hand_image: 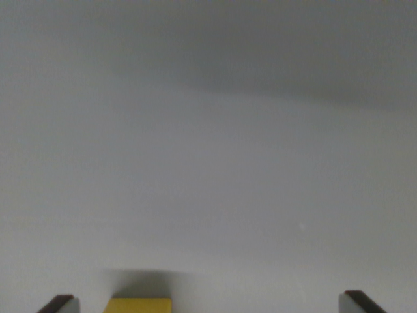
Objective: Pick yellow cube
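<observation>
**Off-centre: cube sits toward the left finger**

Nearest the camera, at the bottom edge of the wrist view, two dark fingertips [60,303] poke into frame, one at each lower corner. They stand far apart, so the gripper [208,305] is spread wide and holds nothing.

Between them, only the top of the yellow cube [138,305] shows, cut off by the frame's lower edge. It lies well to the wrist view's left of the midline, just beside the left-hand fingertip and well apart from the right-hand one. Whether it touches anything cannot be told, since most of it is out of view. Its visible top edge runs level across the picture, so it looks squared to the jaws rather than turned.

My judgement: before closing, the hand needs a shift toward the wrist view's left to centre the cube, or the closing fingers will shove it sideways.

Just behind the cube lies its soft shadow [146,282]. Beyond, the pale grey table [215,163] runs bare and blurred, darkening at the top.
</observation>
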Tool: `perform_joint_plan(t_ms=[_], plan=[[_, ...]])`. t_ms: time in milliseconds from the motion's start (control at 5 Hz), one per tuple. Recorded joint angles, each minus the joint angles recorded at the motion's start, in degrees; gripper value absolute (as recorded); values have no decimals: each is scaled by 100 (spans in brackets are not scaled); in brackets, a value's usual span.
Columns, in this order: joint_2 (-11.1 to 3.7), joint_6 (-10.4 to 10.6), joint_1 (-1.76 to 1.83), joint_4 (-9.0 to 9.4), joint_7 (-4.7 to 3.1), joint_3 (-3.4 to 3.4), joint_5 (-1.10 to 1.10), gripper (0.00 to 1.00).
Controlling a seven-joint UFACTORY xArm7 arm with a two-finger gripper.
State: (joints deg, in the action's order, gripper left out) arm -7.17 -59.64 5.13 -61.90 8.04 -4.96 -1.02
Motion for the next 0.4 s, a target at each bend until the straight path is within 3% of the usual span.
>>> perform_joint_plan(t_ms=[200, 400], plan=[[0, 0, 0, 0, 0, 0, 0, 0], [-45, 269, 46, 236, 70, -34, -7, 0]])
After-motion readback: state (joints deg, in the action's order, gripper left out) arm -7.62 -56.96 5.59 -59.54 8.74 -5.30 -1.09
